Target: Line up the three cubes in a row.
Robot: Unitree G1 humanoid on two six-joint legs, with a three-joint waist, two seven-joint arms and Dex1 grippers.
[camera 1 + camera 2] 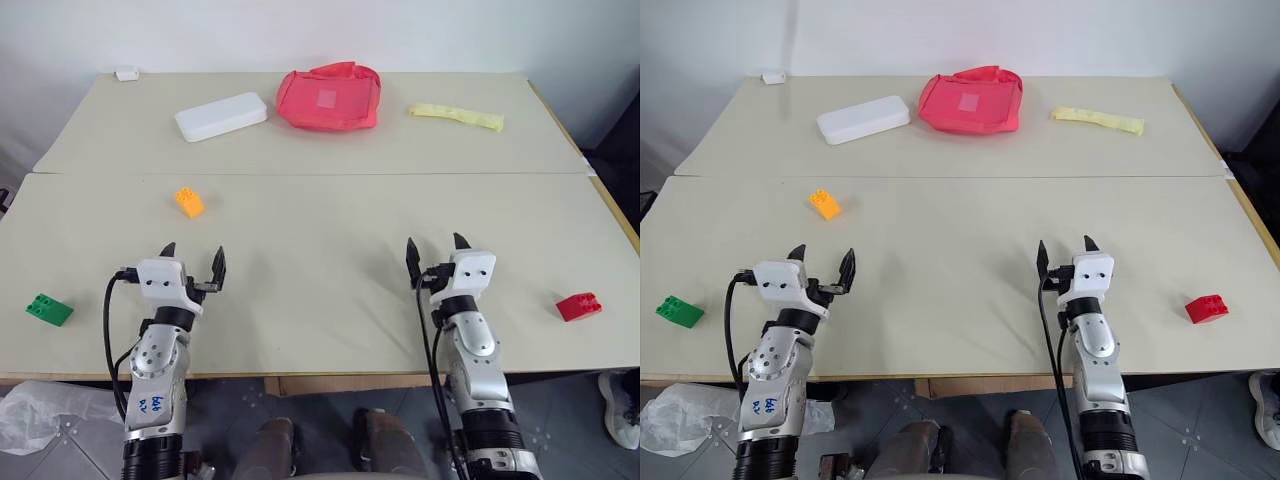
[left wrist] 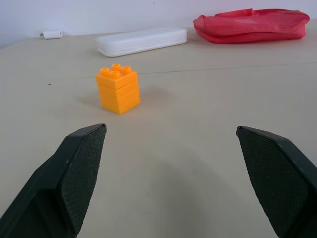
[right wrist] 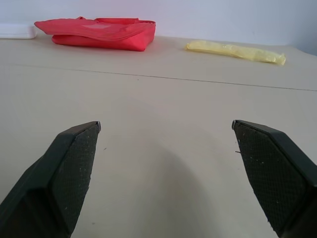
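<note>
**Three bricks scattered, both claws spread**

The left gripper [image 1: 193, 257] and right gripper [image 1: 436, 247] hover empty over the table [image 1: 320, 300], fingers spread wide. The orange brick [image 1: 189, 202] sits ahead of the left gripper; the green brick [image 1: 49, 309] lies far left, the red brick [image 1: 579, 306] far right.

Two beige tables [image 1: 330, 215] (pushed together) against a white wall [image 1: 300, 30].

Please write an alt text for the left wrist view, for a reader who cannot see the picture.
An orange-yellow studded toy brick stands on a beige table, beyond the open, empty jaws of the left gripper. Farther back lie a white rectangular box and a red fabric pouch.
</note>
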